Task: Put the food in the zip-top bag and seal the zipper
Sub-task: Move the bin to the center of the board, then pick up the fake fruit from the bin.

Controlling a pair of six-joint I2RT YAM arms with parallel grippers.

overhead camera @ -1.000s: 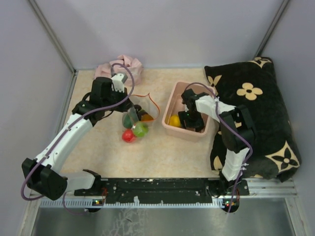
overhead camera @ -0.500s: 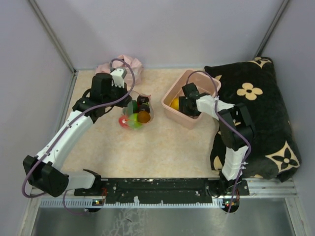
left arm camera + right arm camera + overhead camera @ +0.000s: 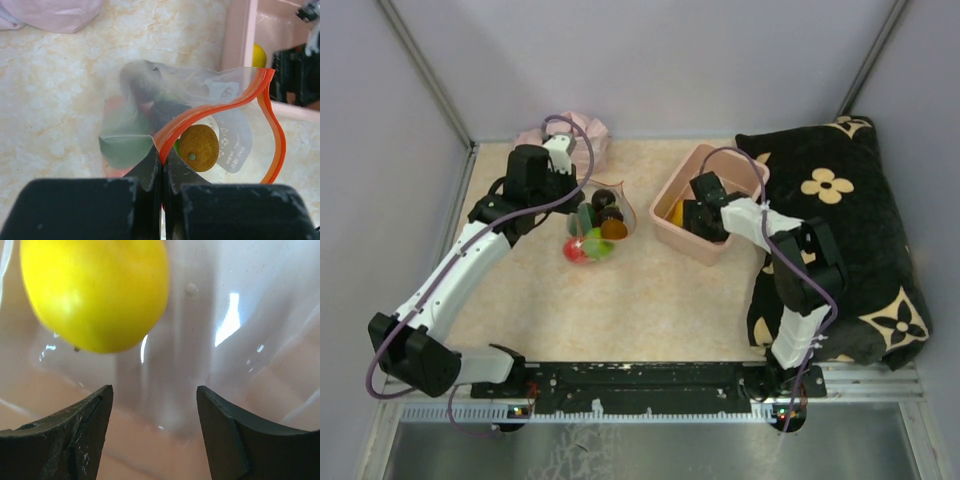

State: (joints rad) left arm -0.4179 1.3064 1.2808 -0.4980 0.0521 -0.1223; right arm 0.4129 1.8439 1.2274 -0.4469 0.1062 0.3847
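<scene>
The clear zip-top bag (image 3: 600, 228) stands left of centre, its mouth open. My left gripper (image 3: 578, 207) is shut on its red-orange zipper strip (image 3: 220, 107), pinching it at the near end (image 3: 162, 160). Inside the bag are a red apple (image 3: 576, 250), a green apple (image 3: 596, 243), a brown-orange piece (image 3: 198, 147) and two dark balls (image 3: 142, 82). My right gripper (image 3: 688, 216) is open inside the pink tub (image 3: 670, 185), next to a yellow fruit (image 3: 95, 290) that lies up and left of the jaws (image 3: 155, 405).
A pink cloth (image 3: 570, 130) lies at the back behind the left arm. A black flowered cushion (image 3: 840, 230) fills the right side, against the tub. Grey walls close the back and sides.
The left gripper has drawn the bag a little toward the back, with the fruits inside it. The pink tub has shifted toward the back with the right gripper in it.
</scene>
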